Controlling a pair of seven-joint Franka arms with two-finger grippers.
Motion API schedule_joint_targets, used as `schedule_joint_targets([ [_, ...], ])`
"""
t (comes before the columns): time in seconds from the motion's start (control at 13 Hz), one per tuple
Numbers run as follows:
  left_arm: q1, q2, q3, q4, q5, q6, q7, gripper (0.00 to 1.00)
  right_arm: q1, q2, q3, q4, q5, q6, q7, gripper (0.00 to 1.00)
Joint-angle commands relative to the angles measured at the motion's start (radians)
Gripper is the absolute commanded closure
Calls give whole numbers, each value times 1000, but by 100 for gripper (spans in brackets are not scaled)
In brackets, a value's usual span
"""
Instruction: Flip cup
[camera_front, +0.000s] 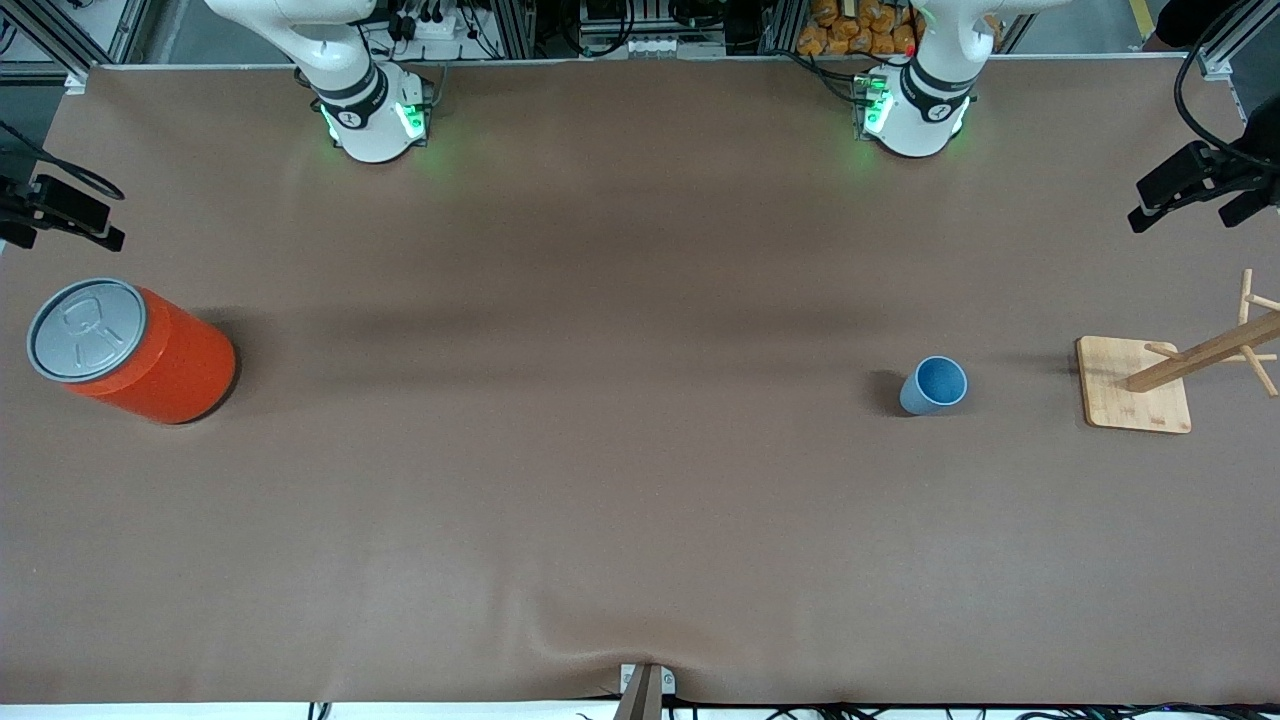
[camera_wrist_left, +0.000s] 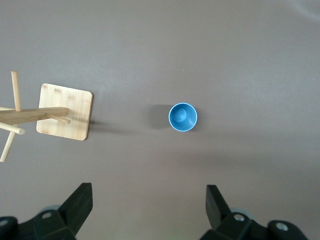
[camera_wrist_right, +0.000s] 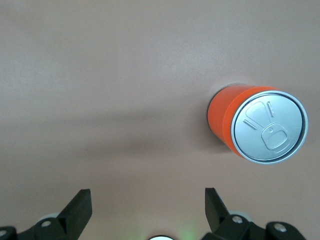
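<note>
While both arms hang high with nothing in hand, the small light-blue cup (camera_front: 934, 385) stands upright on the brown table (camera_front: 600, 480), mouth up and its darker blue inside showing, toward the left arm's end and beside the square base of a wooden peg rack (camera_front: 1135, 383), apart from it. Tapered, handleless and matte, the tumbler looks light and rigid, probably plastic, so it should lift with little force but could skid or tip if nudged off-centre; its plain wall offers some friction, and the likeliest hold is across the sides at mid-height, or one finger inside the rim and one outside, leaving room to turn it mouth-down. Seen from the left wrist, the left gripper (camera_wrist_left: 149, 212) hovers over bare table near the cup (camera_wrist_left: 183, 117), its black fingers (camera_wrist_left: 80, 202) spread wide and empty, with the peg rack (camera_wrist_left: 65, 111) close by. Well apart, at the right arm's end, a large orange can (camera_front: 135, 350) with a grey pull-tab lid stands; the right gripper (camera_wrist_right: 148, 212) waits above the table near that can (camera_wrist_right: 257, 125), likewise wide open and holding nothing.
</note>
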Motion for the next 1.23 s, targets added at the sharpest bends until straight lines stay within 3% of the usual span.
schedule_joint_targets([
  [0.0,-4,6,-2,15,16,-18,11,0,-8,-2,10,5,-14,0,13,0],
  [1.15,5,23,-22,24,7,-59,8,0,-12,-1,10,6,-10,0,13,0],
])
